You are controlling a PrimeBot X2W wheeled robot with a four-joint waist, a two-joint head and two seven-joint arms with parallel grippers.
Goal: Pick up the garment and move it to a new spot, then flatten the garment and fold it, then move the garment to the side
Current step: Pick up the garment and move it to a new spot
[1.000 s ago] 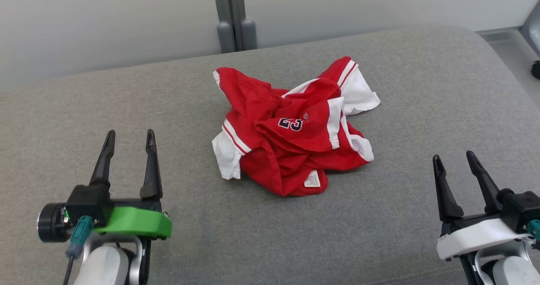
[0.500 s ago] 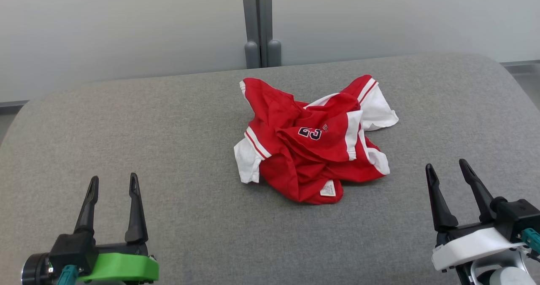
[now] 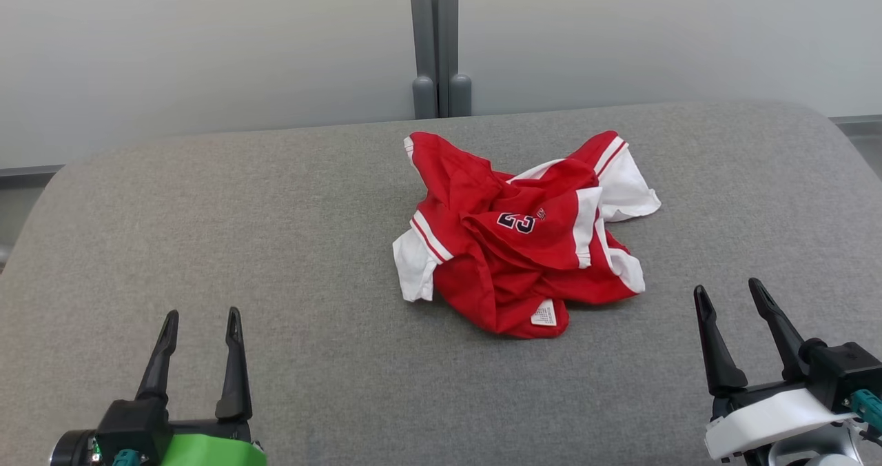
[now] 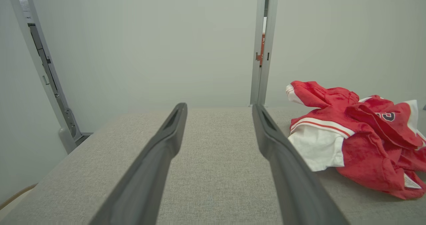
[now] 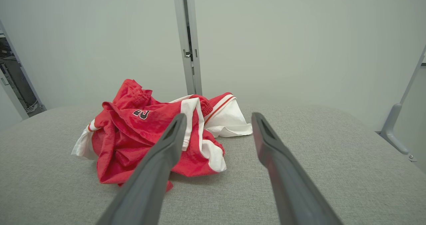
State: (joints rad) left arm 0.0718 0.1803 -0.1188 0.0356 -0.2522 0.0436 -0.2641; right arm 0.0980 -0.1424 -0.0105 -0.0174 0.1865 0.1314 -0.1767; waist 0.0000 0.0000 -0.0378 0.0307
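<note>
**Opening stage: before the first pick-up.** The garment (image 3: 524, 238) lies in a crumpled heap on the grey padded surface (image 3: 275, 245), about midway across it and nearer its far edge than its near one. Nothing has lifted, spread or folded it, so the step in hand is judged to be the approach for the initial grasp.

The left gripper (image 3: 202, 311) hovers over the near left part of the surface. The right gripper (image 3: 727, 285) hovers over the near right part. Each has its jaws spread wide and holds nothing, and both stand well apart from the cloth.

The next move probably calls for one arm to reach toward the middle of the surface. It would then descend on a raised ridge of fabric and close there, so that the heap comes up in one piece.

The cloth is red with white panels (image 3: 413, 269) edged in red-and-white stripes. A dark number (image 3: 517, 222) shows on an upper fold, and a small white care label (image 3: 544, 312) sits at the hem nearest the surface's near edge. The many overlapping folds hide the outline, so the kind of garment cannot be told with certainty.
</note>
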